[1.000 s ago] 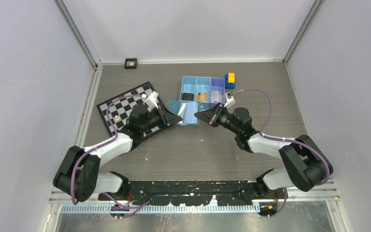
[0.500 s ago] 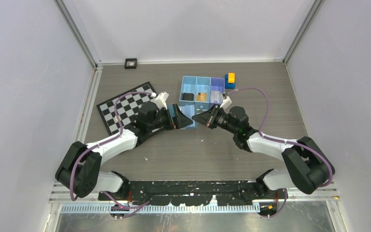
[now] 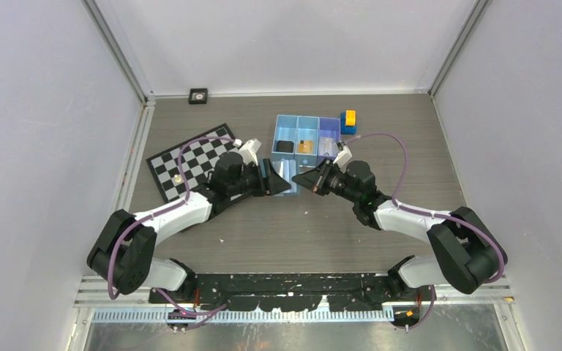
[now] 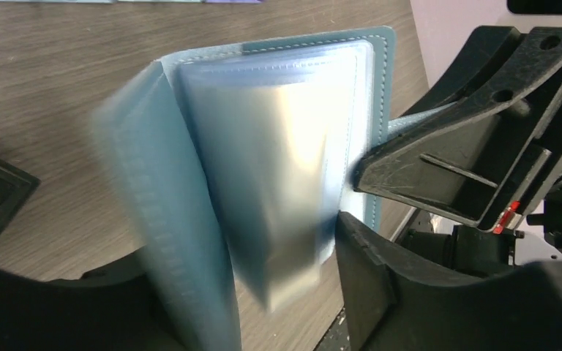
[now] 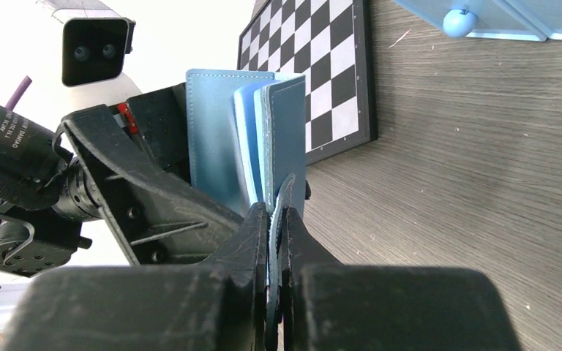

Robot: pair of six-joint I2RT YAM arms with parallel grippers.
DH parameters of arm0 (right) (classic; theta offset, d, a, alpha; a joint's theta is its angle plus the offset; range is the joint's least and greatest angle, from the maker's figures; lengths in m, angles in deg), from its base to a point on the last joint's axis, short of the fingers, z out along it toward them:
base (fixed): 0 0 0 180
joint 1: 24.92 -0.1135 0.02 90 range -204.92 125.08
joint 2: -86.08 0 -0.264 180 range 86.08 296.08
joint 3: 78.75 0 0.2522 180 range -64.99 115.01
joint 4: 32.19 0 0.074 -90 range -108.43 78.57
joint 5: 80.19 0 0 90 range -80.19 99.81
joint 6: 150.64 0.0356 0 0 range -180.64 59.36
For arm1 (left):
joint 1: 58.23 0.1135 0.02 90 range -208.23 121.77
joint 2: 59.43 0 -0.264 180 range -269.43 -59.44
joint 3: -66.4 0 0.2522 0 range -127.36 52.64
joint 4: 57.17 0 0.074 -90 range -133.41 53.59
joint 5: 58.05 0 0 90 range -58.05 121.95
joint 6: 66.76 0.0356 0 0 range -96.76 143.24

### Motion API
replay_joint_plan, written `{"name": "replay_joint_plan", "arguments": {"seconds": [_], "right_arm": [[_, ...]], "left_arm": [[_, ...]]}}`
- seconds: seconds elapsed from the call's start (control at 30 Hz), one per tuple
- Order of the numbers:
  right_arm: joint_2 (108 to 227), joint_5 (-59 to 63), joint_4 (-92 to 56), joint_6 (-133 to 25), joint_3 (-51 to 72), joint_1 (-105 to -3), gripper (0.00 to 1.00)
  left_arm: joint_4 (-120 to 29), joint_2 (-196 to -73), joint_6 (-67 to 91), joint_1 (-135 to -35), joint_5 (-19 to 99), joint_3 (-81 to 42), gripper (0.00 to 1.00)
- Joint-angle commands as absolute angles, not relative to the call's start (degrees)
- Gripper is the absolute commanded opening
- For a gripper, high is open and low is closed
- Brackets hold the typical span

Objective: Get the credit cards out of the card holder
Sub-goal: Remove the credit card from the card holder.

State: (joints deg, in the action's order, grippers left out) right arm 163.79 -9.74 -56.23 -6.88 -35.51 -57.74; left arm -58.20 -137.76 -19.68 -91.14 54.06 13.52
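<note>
The blue card holder [image 3: 277,174] stands open on edge between both grippers, near the table's middle. My right gripper [image 3: 299,177] is shut on one edge of its cover [image 5: 287,131]. My left gripper [image 3: 266,181] is open, its fingers on either side of the spread leaves. In the left wrist view the holder [image 4: 278,139] shows blurred clear sleeves between my fingers [image 4: 380,292]; I cannot tell if a card is inside. A tan card [image 3: 306,146] and a pale card [image 3: 327,145] lie in the blue tray [image 3: 276,134].
A checkerboard [image 3: 190,157] lies left of the holder, under the left arm, with a small round piece on it. Yellow-and-blue blocks [image 3: 348,121] stand at the tray's right end. A dark item sits in the tray's left compartment. A small black square lies at the back wall [image 3: 198,96].
My left gripper has opened wider at the card holder and now straddles it. The holder, lying open before, now stands more upright. The right gripper has barely moved.
</note>
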Motion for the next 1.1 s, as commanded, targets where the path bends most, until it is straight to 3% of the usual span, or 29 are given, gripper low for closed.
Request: {"name": "replay_joint_plan", "arguments": {"seconds": [0.0,0.1,0.23,0.4,0.5,0.67,0.8,1.07], "right_arm": [[160.78,-11.52,-61.48,-6.26,-33.61,-58.26,0.01],[161.0,-11.72,-61.97,-5.98,-33.7,-58.32,0.02],[160.87,-11.68,-62.02,-5.97,-33.79,-58.25,0.16],[161.33,-11.21,-60.85,-6.34,-33.41,-58.3,0.44],[162.06,-11.02,-60.45,-6.32,-33.18,-58.3,0.51],[163.69,-11.2,-60.29,-5.93,-32.63,-58.27,0.41],[163.46,-10.28,-58.82,-5.9,-32.38,-58.32,0.19],[160.43,-7.26,-55.01,-7.13,-32.73,-58.29,0.01]], "left_arm": [[-57.47,-138.57,-18.56,-91.11,52.27,11.68,0.53],[-57.3,-138.42,-18.51,-91.01,51.9,11.76,0.42],[-57.34,-138.13,-18.43,-91.01,51.7,11.9,0.3],[-59.04,-137.66,-19.05,-91.01,53.26,12.41,0.25],[-60.69,-137.01,-19.54,-90.92,54.45,12.9,0.25],[-62.0,-135.92,-20.28,-90.59,54.82,13.89,0.24],[-61.55,-135.65,-20.38,-90.42,54.19,13.87,0.24],[-52.87,-133.19,-20.81,-87.83,44.9,14.24,0.25]]}}
